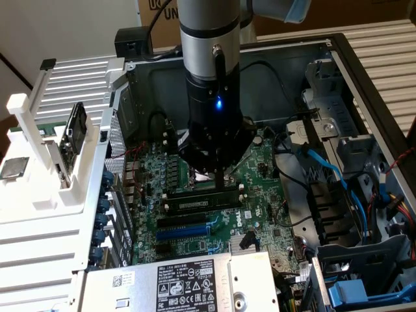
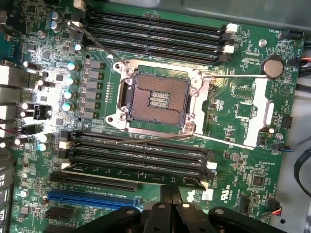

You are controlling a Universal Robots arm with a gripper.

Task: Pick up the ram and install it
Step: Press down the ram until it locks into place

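The ram (image 1: 74,129), a dark flat stick with a pale label, stands on edge in the nearer bank of memory slots, inside the computer case. My gripper (image 1: 212,173) hangs low over the green motherboard (image 2: 238,111), close above the stick, just above the nearer bank of long black memory slots (image 2: 138,158). In the wrist view its black fingers (image 2: 163,213) sit pressed together with nothing between them. A second bank of slots (image 2: 155,31) lies beyond the open processor socket (image 2: 155,97).
A square silver processor chip (image 1: 14,168) rests on the white rack. Blue and black cables (image 1: 325,172) and metal drive cages (image 1: 364,130) crowd the case at the exterior view's right. A labelled power supply (image 1: 188,283) sits at the front. A blue expansion slot (image 2: 92,200) lies near the fingers.
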